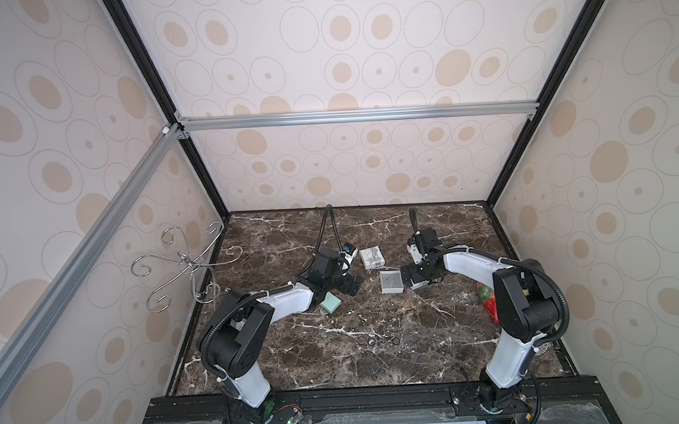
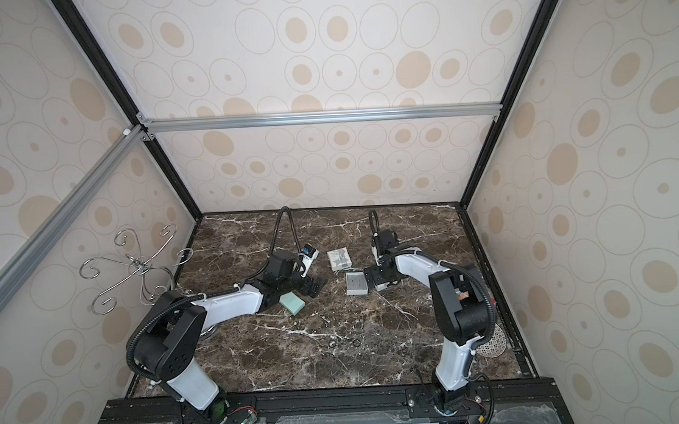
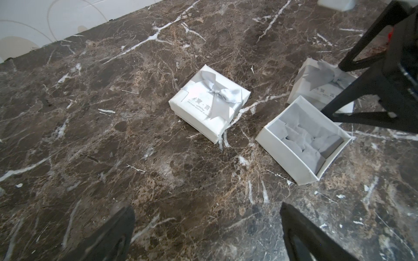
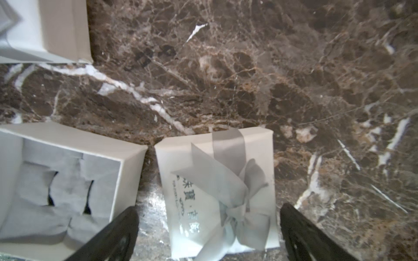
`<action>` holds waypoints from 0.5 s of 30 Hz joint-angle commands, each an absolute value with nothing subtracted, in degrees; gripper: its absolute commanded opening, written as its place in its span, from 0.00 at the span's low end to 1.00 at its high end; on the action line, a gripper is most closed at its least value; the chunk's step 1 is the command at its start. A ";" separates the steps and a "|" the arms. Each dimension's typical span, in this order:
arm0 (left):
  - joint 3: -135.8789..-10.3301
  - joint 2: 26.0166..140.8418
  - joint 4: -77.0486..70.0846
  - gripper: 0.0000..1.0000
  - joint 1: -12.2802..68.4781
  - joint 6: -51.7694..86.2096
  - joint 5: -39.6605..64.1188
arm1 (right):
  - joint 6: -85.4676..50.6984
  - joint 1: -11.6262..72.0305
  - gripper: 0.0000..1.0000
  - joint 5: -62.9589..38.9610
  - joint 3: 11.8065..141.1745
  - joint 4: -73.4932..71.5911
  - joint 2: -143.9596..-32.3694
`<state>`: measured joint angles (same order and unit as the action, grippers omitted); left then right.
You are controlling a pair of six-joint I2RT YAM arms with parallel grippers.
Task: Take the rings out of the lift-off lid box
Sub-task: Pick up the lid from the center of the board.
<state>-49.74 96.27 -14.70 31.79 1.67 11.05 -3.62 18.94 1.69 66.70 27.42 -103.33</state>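
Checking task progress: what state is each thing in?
Lift-off lid box: open, insert without rings.
Lid: off, bow up, on table.
Rings: out, on table.
Second bow box: closed.
Green box: looks closed.
Left pincer: open, empty.
Right pincer: open, straddling lid.

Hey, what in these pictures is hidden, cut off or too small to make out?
- Rings: in both top views, too small to count surely against the veined table.
- Red and green packet: in a top view, mostly hidden by the right arm.
- Corner box: right wrist view, cut off by the picture's edge.
- Open box slots: right wrist view, dark gaps too deep to see into.
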 commanded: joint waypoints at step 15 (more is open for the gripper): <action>-50.30 95.80 -15.77 1.00 31.18 0.26 11.94 | -4.48 17.85 0.89 3.25 71.81 29.45 -107.63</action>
